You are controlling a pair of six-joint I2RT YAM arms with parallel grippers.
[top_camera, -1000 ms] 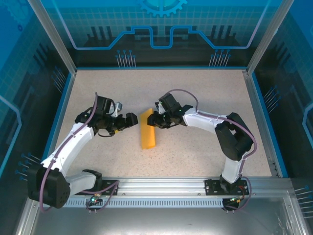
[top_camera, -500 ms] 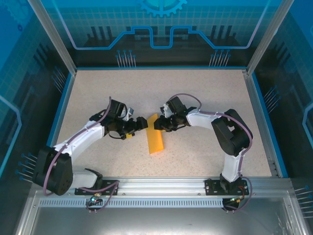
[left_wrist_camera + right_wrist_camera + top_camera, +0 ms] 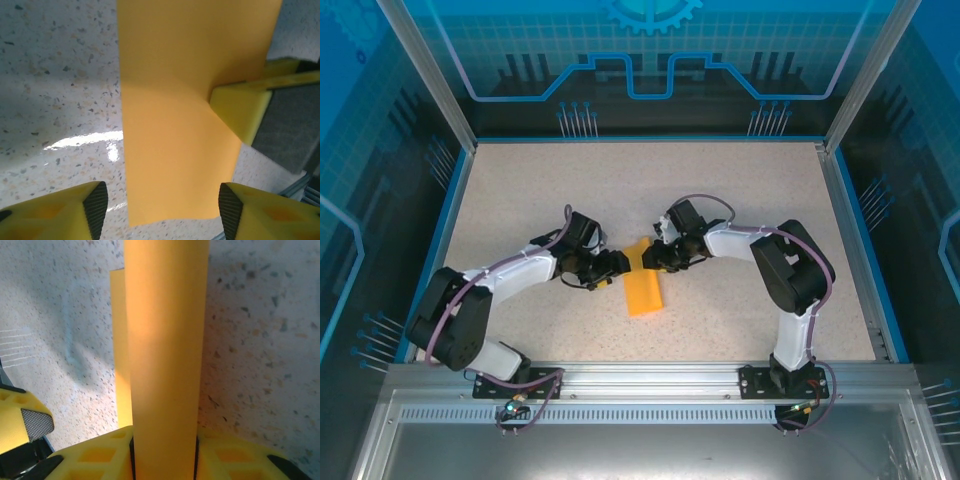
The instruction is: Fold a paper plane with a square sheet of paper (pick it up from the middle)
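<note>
Orange and thin, the sheet of paper (image 3: pixel 644 292) is folded into a long narrow strip. It sits over the middle of the speckled beige tabletop (image 3: pixel 750 190), between your two arms. Your right gripper (image 3: pixel 164 452) is clamped on one long side of the strip. In the right wrist view the paper runs straight up out of its yellow fingers (image 3: pixel 117 440), with a second layer peeking out on the left.

Your left gripper (image 3: pixel 162 207) holds nothing. Its yellow fingertips (image 3: pixel 75 207) stand apart on either side of the strip's short edge, and bare table shows between the left tip and the paper. In that same view, one yellow finger of the right gripper touches the paper's right side.

The step in hand looks like taking a second hold, so the strip can be creased or turned.
- Centre the left jaws across the strip before you close, so both layers go in square.
- Close gently, because paper this thin will likely buckle if pinched off-centre.
- Hold the right grip firm until the left one bites; otherwise the strip may slide or spring open.
</note>
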